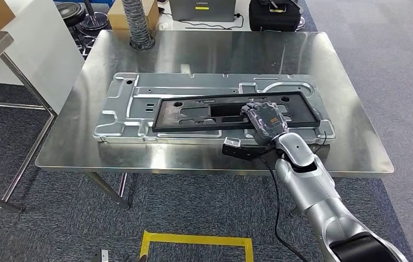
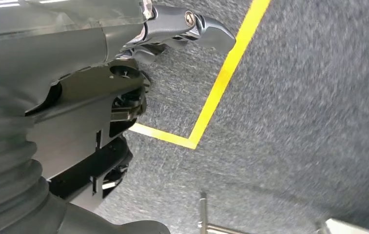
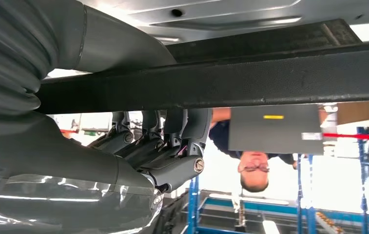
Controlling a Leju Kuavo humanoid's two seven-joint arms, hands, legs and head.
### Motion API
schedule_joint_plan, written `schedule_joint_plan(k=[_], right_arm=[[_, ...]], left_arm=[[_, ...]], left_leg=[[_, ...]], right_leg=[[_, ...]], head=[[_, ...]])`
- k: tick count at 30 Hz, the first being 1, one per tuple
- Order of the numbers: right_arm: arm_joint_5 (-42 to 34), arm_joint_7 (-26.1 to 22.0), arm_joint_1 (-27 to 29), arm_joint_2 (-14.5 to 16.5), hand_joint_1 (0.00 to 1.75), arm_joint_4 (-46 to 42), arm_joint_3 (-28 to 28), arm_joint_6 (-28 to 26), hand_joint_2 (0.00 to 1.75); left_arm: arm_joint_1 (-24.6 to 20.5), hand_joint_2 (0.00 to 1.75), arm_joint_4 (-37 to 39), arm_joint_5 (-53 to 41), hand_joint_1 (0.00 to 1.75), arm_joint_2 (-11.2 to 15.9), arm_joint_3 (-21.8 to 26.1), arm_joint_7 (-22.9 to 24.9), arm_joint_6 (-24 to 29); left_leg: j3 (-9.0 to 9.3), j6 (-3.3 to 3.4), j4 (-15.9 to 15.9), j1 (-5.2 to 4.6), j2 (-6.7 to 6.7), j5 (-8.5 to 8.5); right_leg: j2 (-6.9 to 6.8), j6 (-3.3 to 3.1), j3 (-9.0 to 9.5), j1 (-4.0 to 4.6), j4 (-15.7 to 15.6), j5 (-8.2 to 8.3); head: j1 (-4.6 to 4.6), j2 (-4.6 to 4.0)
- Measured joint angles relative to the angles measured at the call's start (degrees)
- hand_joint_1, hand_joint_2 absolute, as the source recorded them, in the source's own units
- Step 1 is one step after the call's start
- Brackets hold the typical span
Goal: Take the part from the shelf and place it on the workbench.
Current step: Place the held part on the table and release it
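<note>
A: 1 black frame part (image 1: 231, 112) lies flat on a silver stamped panel (image 1: 133, 103), itself on the steel workbench (image 1: 204, 54), in the head view. The part's long axis runs side to side across the bench. The right hand (image 1: 264, 121) sits on the part's right portion, toward its near edge.

B: And the hand's state there?

A: It covers the part from above, and the fingers cannot be made out under the grey cover. By judgement the part is already down, and the coming move is the right hand letting go and pulling back toward the robot.

B: What of the surroundings?

A: Grey carpet, yellow floor tape (image 1: 196, 241) in front of the bench, a ribbed hose (image 1: 138, 24) and a dark case (image 1: 275, 13) at the far side.

B: The left wrist view?

A: The left hand (image 2: 182, 27) hangs over the carpet beside the same tape (image 2: 221, 83), fingers curled in with nothing in them, well apart from the part. The right hand is plainly the nearer.

B: And the right wrist view?

A: The right hand's fingers (image 3: 163, 141) hook around the part's black bar (image 3: 270, 78), so it grips the part. A person (image 3: 250, 161) stands beyond, among blue racks (image 3: 367, 156).
</note>
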Motion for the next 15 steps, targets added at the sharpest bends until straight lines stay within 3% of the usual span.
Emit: schedule_joint_plan(k=[2,3,5,6,7,8,10,11,13,15], right_arm=[[0.1,-0.2,-0.1,0.0,1.75,-0.1,-0.2,0.0,1.75],[0.1,-0.2,-0.2,-0.1,1.75,-0.1,-0.3,0.0,1.75],[0.2,-0.3,-0.2,-0.1,1.75,-0.1,-0.4,0.0,1.75],[0.2,-0.3,0.0,-0.1,1.75,-0.1,-0.5,0.0,1.75],[0.3,-0.3,0.2,-0.1,1.75,-0.1,-0.6,0.0,1.75],[0.3,-0.3,0.3,-0.2,1.75,0.0,-0.7,0.0,1.75],[0.3,-0.4,0.3,-0.2,1.75,0.0,-0.8,0.0,1.75],[0.3,-0.4,0.2,-0.2,1.75,0.0,-0.8,0.0,1.75],[0.3,-0.4,0.1,-0.2,1.75,0.0,-0.8,0.0,1.75],[0.4,-0.4,0.2,-0.2,1.75,0.0,-0.9,0.0,1.75]], left_arm=[[-0.1,1.75,0.0,0.0,0.0,0.0,0.0,0.0,0.0],[-0.1,1.75,0.0,0.0,0.0,0.0,0.0,0.0,0.0],[-0.2,1.75,0.0,0.0,0.0,0.0,0.0,0.0,-0.1],[-0.2,1.75,0.0,0.0,0.0,0.0,0.0,0.0,-0.1],[-0.2,1.75,0.0,0.0,0.0,0.0,0.0,0.0,-0.1],[-0.2,1.75,0.0,0.1,0.0,0.0,0.0,0.0,-0.1],[-0.1,1.75,0.0,0.1,0.0,-0.1,0.0,0.0,-0.1],[-0.2,1.75,0.0,0.1,0.0,-0.1,0.0,0.0,-0.1],[-0.3,1.75,0.0,0.1,0.0,-0.1,0.0,0.0,-0.1],[-0.3,1.75,0.0,0.1,0.0,-0.1,0.0,0.0,-0.1]], left_leg=[[0.56,0.52,-0.7,0.32,0.01,0.09],[0.83,0.75,-0.9,0.47,0.03,0.1],[1.02,1.06,-1.0,0.44,0.04,-0.13],[1.08,1.12,-0.9,0.44,0.0,-0.27],[1.19,1.12,-0.8,0.46,-0.06,-0.46],[1.35,1.03,-0.7,0.48,-0.13,-0.7],[1.84,0.65,-0.2,0.51,-0.24,-1.43],[1.99,0.35,0.1,0.42,-0.26,-1.84],[2.08,-0.22,0.4,0.23,-0.26,-2.39],[2.2,-0.77,0.2,0.19,-0.19,-2.66]], right_leg=[[-0.1,0.58,-0.67,0.03,1.7,-1.09],[-0.14,0.8,-1.98,0.0,4.3,-2.37],[-0.15,1.13,-6.31,-0.17,12.1,-5.37],[-0.16,1.28,-8.3,-0.3,15.2,-6.1],[-0.18,1.4,-9.43,-0.44,16.5,-5.69],[-0.19,1.48,-9.37,-0.6,15.3,-4.12],[-0.33,1.49,-6.48,-0.86,8.0,0.51],[-0.39,1.35,-4.91,-0.82,4.3,2.01],[-0.41,0.82,-3.45,-0.59,1.0,2.61],[-0.28,0.09,-3.33,-0.49,0.9,2.37]], head=[[0.14,0.0],[0.23,0.0],[0.4,0.0],[0.41,0.01],[0.43,0.01],[0.43,0.01],[0.43,0.01],[0.43,0.01],[0.35,0.01],[0.26,0.01]])
